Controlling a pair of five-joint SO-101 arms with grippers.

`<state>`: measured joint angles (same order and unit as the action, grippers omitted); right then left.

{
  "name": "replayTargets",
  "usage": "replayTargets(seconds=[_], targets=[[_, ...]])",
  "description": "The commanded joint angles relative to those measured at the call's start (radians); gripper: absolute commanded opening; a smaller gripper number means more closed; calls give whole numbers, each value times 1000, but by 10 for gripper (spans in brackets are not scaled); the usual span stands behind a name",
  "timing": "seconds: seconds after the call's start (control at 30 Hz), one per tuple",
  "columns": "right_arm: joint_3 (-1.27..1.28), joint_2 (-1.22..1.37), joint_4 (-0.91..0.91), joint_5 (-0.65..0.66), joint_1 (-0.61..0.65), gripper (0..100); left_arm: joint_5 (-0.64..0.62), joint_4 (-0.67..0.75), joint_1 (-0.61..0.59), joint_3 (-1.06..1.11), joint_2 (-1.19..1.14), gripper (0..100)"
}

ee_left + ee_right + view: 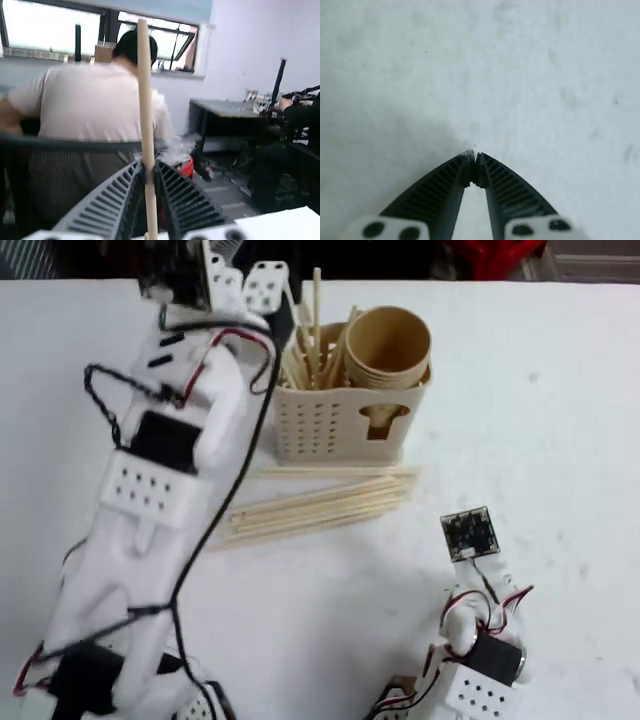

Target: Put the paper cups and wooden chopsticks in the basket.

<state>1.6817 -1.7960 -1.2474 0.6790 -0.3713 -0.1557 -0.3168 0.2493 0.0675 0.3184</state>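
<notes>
A cream slotted basket (340,425) stands at the back middle of the table. It holds a stack of paper cups (388,345) and several upright wooden chopsticks (305,360). More chopsticks (320,502) lie flat on the table just in front of the basket. My left gripper (149,167) is shut on one chopstick (144,100), which stands upright between its fingers. In the high view the left gripper (280,305) sits at the basket's back left corner. My right gripper (474,158) is shut with nothing in it, just above the bare table.
The left arm (160,490) stretches from the near left corner up to the basket. The right arm (478,640) is folded at the near right. The white table (540,440) lies bare to the right of the basket.
</notes>
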Motion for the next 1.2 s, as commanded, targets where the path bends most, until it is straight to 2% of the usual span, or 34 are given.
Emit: replayTargets(seconds=[0.0, 0.2, 0.37, 0.5, 0.73, 0.93, 1.1, 1.17], targets=[[8, -5, 8, 6, -5, 18, -87, -107, -33, -143, -73, 24], [8, -5, 8, 6, -5, 18, -91, -215, -30, -244, -116, 24], [8, -5, 8, 6, -5, 18, -89, -230, -31, -241, -116, 26], [8, -5, 8, 6, -5, 18, -91, -236, -31, -241, -116, 73], [8, -5, 8, 6, -5, 18, -91, -241, -27, -239, -116, 72], [8, -5, 8, 6, -5, 18, -86, -298, -25, -241, -113, 72], [8, -5, 8, 6, -5, 18, -78, -546, -7, -250, -99, 72], [8, -5, 8, 6, -5, 18, 32, -704, 35, -242, -79, 72]])
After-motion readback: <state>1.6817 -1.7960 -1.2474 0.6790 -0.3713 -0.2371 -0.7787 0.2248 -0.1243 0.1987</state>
